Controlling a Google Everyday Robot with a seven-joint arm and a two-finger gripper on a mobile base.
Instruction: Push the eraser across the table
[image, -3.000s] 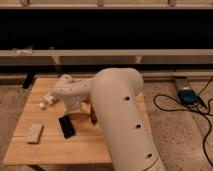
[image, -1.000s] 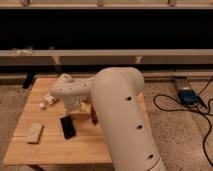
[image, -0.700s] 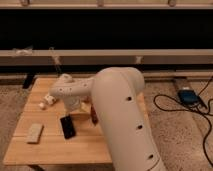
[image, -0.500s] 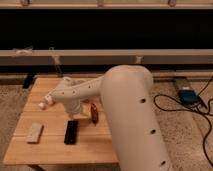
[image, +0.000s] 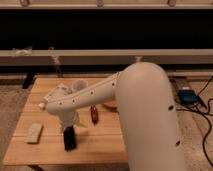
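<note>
The black eraser (image: 69, 139) lies near the front edge of the wooden surface (image: 100, 144). The claw (image: 68, 128) is at its far end; clenched or released, I cannot tell. A beige block (image: 34, 132) lies to the left. Farther back stands a pale cup (image: 79, 86), contents hidden. Behind is a dark wall.

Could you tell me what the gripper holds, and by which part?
Cannot tell: the gripper sits at the far end of the flat black rectangular eraser.
</note>
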